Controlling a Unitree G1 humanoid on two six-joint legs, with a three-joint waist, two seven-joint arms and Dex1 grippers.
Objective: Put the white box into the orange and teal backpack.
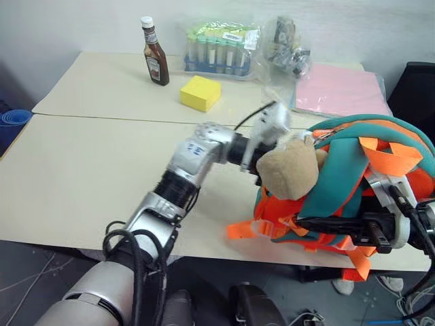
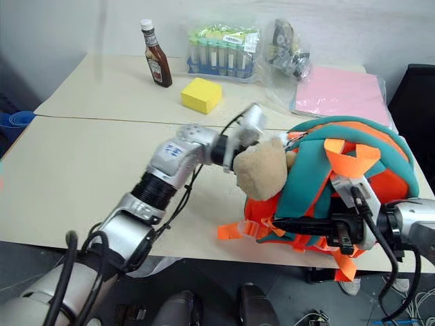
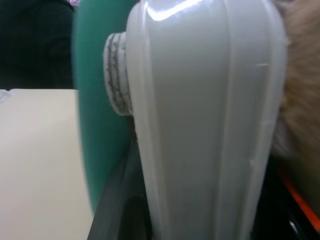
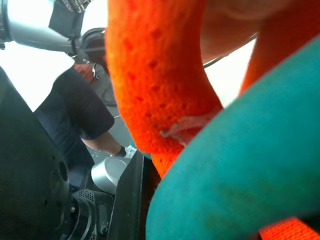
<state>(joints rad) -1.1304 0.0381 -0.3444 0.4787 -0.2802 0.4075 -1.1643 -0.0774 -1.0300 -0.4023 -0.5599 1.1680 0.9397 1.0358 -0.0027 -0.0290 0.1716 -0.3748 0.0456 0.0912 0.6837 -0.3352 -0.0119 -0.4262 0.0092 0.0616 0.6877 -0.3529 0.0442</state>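
While my right pincer stays out of it, clamped together on an orange strap to steady the orange and teal backpack at the surface's four o'clock edge, my left pincer is closed on the white box, carrying it against the bag's teal rim. I judge the plush toy hanging at the bag's nine o'clock blocks the way in. Toward twelve o'clock sit a yellow sponge, a sauce bottle, a tube rack and pink sheets, well apart.
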